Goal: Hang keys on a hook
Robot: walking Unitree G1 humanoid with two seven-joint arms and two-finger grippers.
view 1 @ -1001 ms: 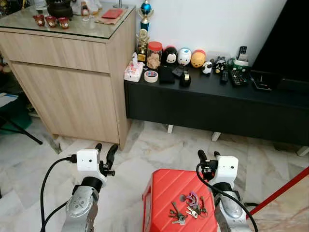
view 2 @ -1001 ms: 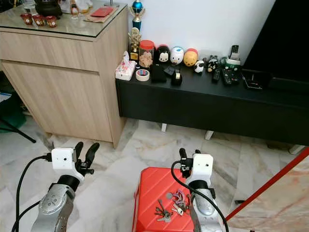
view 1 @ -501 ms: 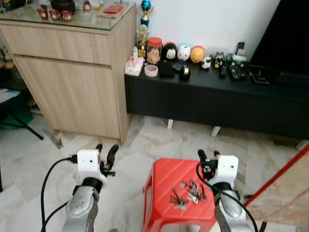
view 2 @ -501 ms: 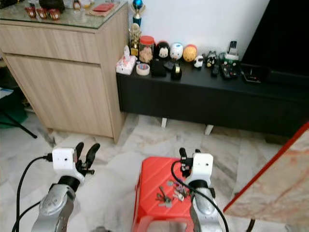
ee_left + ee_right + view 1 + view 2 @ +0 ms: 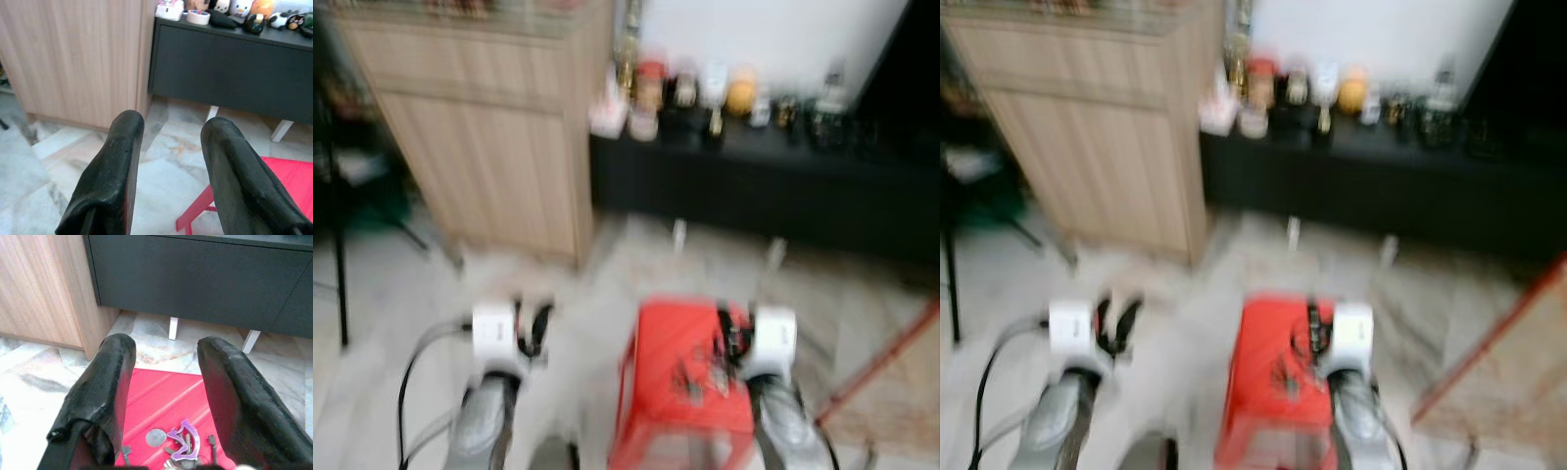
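Two head views, both heavily blurred, show the same scene. My left tool (image 5: 530, 325) and my right tool (image 5: 734, 333) are both raised in front of me, low in the picture. A red stool (image 5: 658, 338) stands on the marble floor (image 5: 440, 294) just ahead, and the right tool sits over its right side. Dark specks on the stool top are the keys (image 5: 697, 374), too smeared to make out singly. Beyond stand a wooden cabinet (image 5: 489, 147) on the left and a low black desk (image 5: 754, 186) carrying a row of small ornaments (image 5: 705, 93).

From the left wrist, my left tool (image 5: 171, 161) is open, its fingers (image 5: 120, 161) apart over bare floor, with the stool's corner (image 5: 244, 181) beside it.

From the right wrist, my right tool (image 5: 164, 396) is open and holds nothing. The keys (image 5: 182, 440), with a purple fob and a round silver tag, lie on the stool (image 5: 161, 396) just below its fingers (image 5: 105, 382).
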